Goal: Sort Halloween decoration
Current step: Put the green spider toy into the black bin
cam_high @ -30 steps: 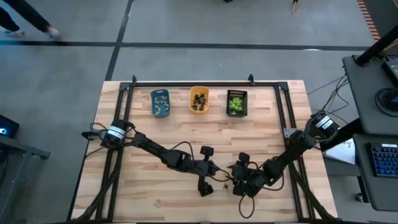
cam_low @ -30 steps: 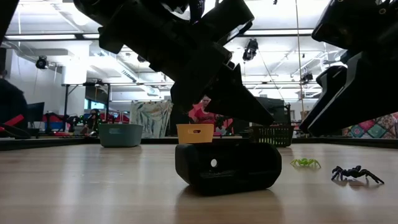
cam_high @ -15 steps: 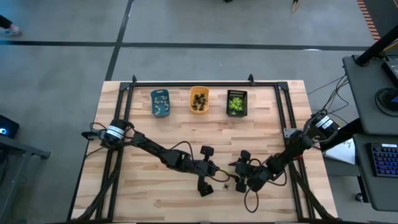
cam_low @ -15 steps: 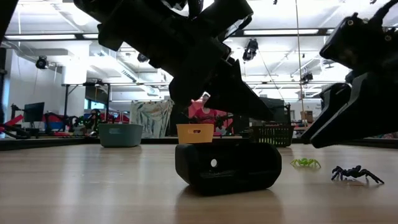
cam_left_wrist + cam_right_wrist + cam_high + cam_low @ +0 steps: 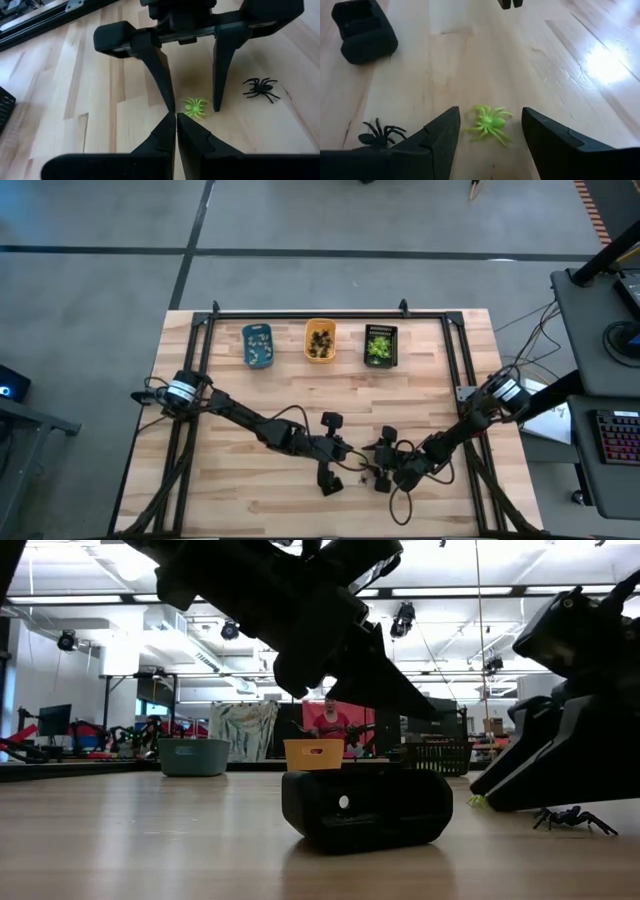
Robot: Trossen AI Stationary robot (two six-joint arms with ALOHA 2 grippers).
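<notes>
A yellow-green spider figure (image 5: 489, 122) (image 5: 196, 106) lies on the wood near the table's near edge. My right gripper (image 5: 490, 111) (image 5: 378, 472) is open and low over it, one finger standing on either side; I see no touch. A black spider (image 5: 380, 134) (image 5: 572, 818) lies beside it, outside the fingers. My left gripper (image 5: 176, 117) (image 5: 355, 463) is shut and empty, its tips hanging well above the table, close to the green spider. In the low view the right gripper hides most of the green spider.
A black rounded block (image 5: 365, 810) (image 5: 364, 30) sits on the table beside the left gripper. At the far edge stand a blue tray (image 5: 258, 345) with pale figures, an orange tray (image 5: 320, 340) with black ones and a black tray (image 5: 380, 345) with green ones. Bare wood lies between.
My right gripper has come down toward the table, so that its open fingers now stand on either side of the green spider. Both spiders have stayed where they were.
</notes>
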